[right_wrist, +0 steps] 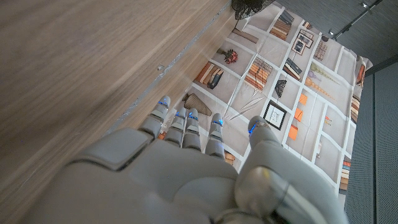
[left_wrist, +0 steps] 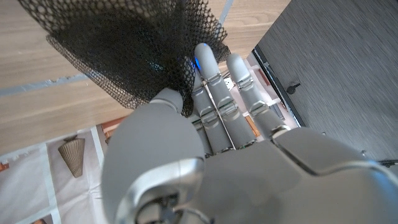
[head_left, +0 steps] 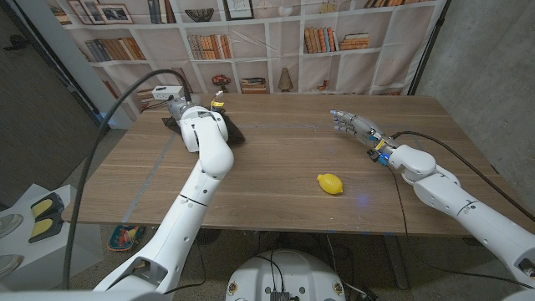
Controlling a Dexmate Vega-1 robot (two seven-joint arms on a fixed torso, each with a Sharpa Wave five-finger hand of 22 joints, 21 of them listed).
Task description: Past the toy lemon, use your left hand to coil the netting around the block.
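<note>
Hazard entry: left robot hand (left_wrist: 205,124) pinches black netting (left_wrist: 134,53) at the tabletop's (head_left: 276,159) far-left, beyond the toy lemon (head_left: 330,183); loose mesh may snag fingers or topple the block (head_left: 218,104); right robot hand (head_left: 351,124) open, idle.

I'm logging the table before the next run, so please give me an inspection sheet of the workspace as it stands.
Surface: wooden table, bare across its middle.
Job's things: black netting at the far left, bunched against the left hand; a small block with a yellow band stands just behind it; yellow toy lemon lies near the front edge.
Clutter: a white box at the far-left corner.
Hands: left hand grips the netting between thumb and fingers; right hand holds nothing, fingers apart, over the table's right side.
Cables: black cable arcs to the left wrist; another trails from the right forearm.
Surroundings: bookshelf backdrop behind the table.
</note>
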